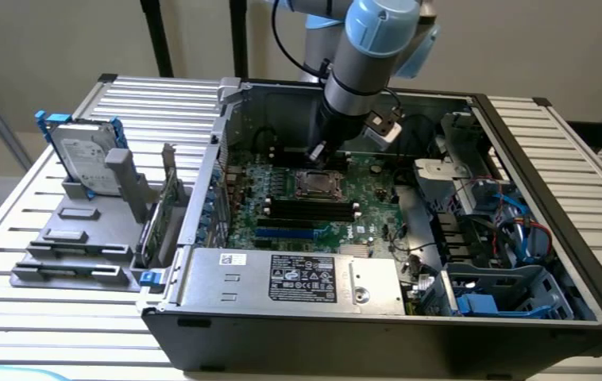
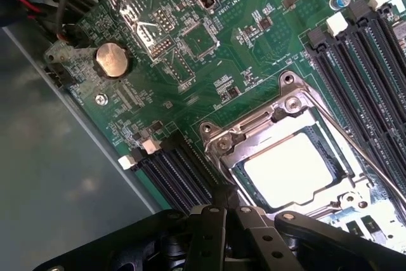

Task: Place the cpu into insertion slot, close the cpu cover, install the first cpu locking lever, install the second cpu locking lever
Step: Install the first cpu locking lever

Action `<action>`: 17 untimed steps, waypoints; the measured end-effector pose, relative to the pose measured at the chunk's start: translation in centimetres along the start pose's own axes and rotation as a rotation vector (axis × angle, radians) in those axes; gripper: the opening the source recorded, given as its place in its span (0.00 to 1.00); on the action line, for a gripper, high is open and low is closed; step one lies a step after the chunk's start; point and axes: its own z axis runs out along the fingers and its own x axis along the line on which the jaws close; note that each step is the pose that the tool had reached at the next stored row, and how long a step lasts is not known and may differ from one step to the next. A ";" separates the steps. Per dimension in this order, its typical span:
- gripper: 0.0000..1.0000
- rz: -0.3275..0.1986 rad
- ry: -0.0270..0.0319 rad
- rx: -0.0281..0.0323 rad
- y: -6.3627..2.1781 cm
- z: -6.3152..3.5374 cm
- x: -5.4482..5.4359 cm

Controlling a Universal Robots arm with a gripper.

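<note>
The cpu (image 2: 288, 169) lies in the insertion slot (image 2: 336, 204), its pale face showing through the window of the cpu cover (image 2: 254, 132), which lies flat over it. A thin metal locking lever (image 2: 355, 136) runs along one side of the silver frame. My gripper (image 2: 225, 202) is shut with nothing between its black fingers, its tips at the frame's edge beside a corner; I cannot tell whether they touch it. In the exterior view the gripper (image 1: 317, 155) hangs inside the open case just behind the socket (image 1: 315, 184).
Black memory slots (image 2: 374, 74) flank the socket on both sides of the green motherboard (image 2: 222, 49), which carries a coin battery (image 2: 112, 60). The case holds a power supply (image 1: 295, 278), cables and a drive cage (image 1: 492, 230). A hard drive in a grey stand (image 1: 87, 159) sits at the exterior view's left.
</note>
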 end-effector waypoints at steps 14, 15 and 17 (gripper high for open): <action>0.11 -0.039 0.0056 0.0150 0.59 -0.09 0.2; 0.11 -0.041 0.0072 0.0169 0.61 -0.09 0.2; 0.11 -0.046 0.0106 0.0207 0.65 -0.08 0.2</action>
